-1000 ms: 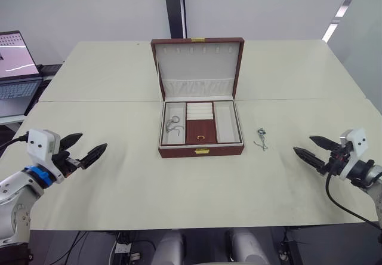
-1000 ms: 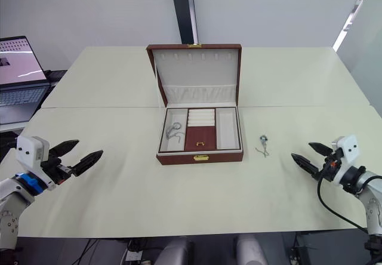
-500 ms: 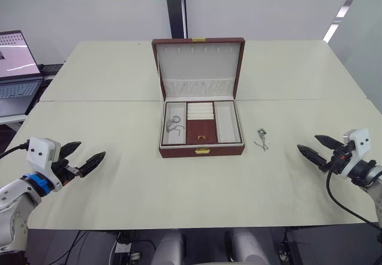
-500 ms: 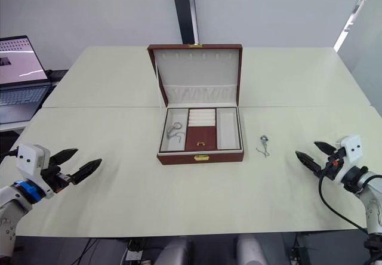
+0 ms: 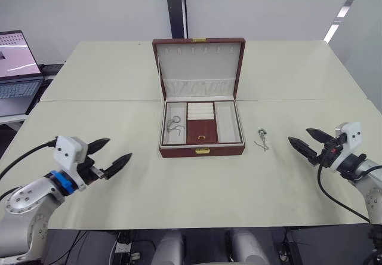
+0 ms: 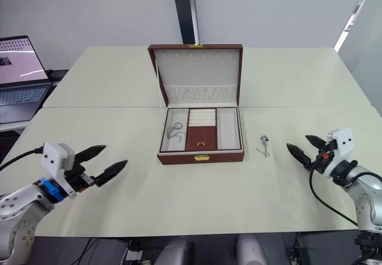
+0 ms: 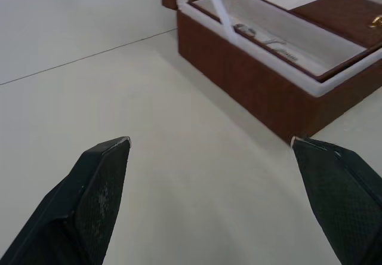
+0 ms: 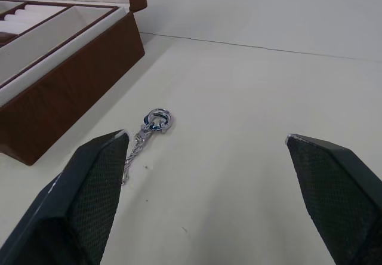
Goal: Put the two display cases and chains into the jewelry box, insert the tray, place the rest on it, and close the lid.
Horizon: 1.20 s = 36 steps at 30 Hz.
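on the pale table [image 5: 119, 86] the jewelry box [image 5: 202, 128] sits lid up, my left gripper [image 5: 109, 159] and right gripper [image 5: 305, 143] both spread and empty, one chain [image 5: 262, 138] lying between box and right gripper.

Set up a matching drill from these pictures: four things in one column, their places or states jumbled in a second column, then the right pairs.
Things
1. jewelry box
2. loose chain
3. laptop
4. left gripper

Places or states
A. open, hovering over the table on the box's left
B. lying on the table between the box and the right gripper
C. lid raised, a chain in its left compartment
D. off the table's far left edge, screen lit

Pairs: 1-C, 2-B, 3-D, 4-A
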Motion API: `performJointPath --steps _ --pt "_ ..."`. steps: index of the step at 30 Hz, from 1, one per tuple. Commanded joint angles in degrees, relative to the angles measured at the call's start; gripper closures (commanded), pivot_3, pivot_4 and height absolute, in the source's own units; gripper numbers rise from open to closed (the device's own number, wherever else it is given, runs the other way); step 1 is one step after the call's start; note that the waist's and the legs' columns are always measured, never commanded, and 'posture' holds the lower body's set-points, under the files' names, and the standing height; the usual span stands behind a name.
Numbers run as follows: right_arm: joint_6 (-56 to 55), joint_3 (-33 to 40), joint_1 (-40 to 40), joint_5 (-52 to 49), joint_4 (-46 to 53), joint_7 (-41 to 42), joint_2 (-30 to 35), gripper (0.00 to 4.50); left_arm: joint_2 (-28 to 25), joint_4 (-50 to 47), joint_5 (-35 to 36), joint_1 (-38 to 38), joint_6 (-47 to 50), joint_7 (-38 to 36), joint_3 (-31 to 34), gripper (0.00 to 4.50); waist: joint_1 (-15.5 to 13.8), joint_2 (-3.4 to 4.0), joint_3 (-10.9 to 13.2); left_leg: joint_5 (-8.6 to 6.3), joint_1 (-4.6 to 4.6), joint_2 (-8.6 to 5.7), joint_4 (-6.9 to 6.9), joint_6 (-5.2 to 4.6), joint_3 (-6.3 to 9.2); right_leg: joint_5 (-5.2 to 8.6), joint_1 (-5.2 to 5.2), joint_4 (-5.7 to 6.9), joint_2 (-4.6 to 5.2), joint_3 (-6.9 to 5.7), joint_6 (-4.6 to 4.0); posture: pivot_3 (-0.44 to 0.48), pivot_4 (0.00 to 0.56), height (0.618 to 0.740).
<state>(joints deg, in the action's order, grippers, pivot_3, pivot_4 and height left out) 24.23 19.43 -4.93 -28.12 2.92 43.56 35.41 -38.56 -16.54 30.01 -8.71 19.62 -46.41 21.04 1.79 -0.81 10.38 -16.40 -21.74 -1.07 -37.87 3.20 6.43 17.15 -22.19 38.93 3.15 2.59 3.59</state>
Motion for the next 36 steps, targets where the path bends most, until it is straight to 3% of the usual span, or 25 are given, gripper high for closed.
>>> performJointPath --steps 1,7,15,23,31,34,36 --pt "0.8 -3.0 -0.1 2.4 5.0 -5.2 -2.1 0.05 0.5 -7.1 1.3 0.4 1.6 -0.2 -4.5 0.00 0.1 0.00 0.0 0.00 0.00 0.00 0.00 0.00 -0.01 0.00 -0.01 0.01 0.00 0.01 0.00 0.000 0.150 0.740" --pt "2.1 -9.3 -1.6 7.0 9.0 -13.4 -7.5 0.05 0.3 -10.6 0.6 4.2 0.7 -4.2 -12.8 0.00 0.0 0.02 0.0 0.01 0.00 -0.03 0.00 0.01 -0.01 0.00 -0.02 0.03 -0.03 0.02 0.00 0.000 0.150 0.740" --pt "2.3 -14.3 -2.8 11.7 8.2 -17.4 -10.1 0.05 1.3 -9.8 -2.2 9.2 -4.5 -9.2 -20.7 0.00 0.1 0.02 0.0 0.01 0.00 -0.06 0.00 0.01 -0.01 0.00 -0.02 0.01 -0.03 0.02 0.00 0.000 0.150 0.740" --pt "3.0 -17.0 -3.5 15.1 6.7 -19.4 -10.8 0.05 4.6 -8.3 -4.6 11.7 -9.2 -9.5 -24.5 0.00 0.1 0.02 0.0 0.01 0.01 -0.06 -0.01 0.00 -0.02 0.00 -0.02 0.02 -0.03 0.02 0.00 0.000 0.150 0.740" --pt "4.9 -19.1 -2.9 16.5 6.9 -19.2 -11.6 0.05 5.3 -7.4 -5.1 11.0 -10.9 -8.8 -24.1 0.00 0.1 0.01 0.0 0.01 0.04 -0.04 -0.02 0.00 -0.01 0.00 0.01 0.03 -0.05 0.02 0.00 0.000 0.150 0.740" --pt "5.5 -19.2 -3.1 16.7 6.6 -19.6 -11.7 0.58 5.0 -6.8 -5.1 9.7 -11.9 -9.0 -23.6 0.00 0.2 0.01 0.0 0.01 0.05 -0.03 -0.01 0.00 -0.01 0.00 0.01 0.03 -0.06 0.02 0.00 0.000 0.150 0.740" --pt "5.8 -19.3 -3.2 16.9 6.3 -19.7 -11.8 1.27 4.9 -6.6 -5.2 9.1 -12.4 -9.2 -23.6 0.00 0.2 0.01 0.0 0.01 0.05 -0.03 -0.01 0.00 -0.01 0.00 0.01 0.03 -0.06 0.02 0.00 0.000 0.150 0.740"
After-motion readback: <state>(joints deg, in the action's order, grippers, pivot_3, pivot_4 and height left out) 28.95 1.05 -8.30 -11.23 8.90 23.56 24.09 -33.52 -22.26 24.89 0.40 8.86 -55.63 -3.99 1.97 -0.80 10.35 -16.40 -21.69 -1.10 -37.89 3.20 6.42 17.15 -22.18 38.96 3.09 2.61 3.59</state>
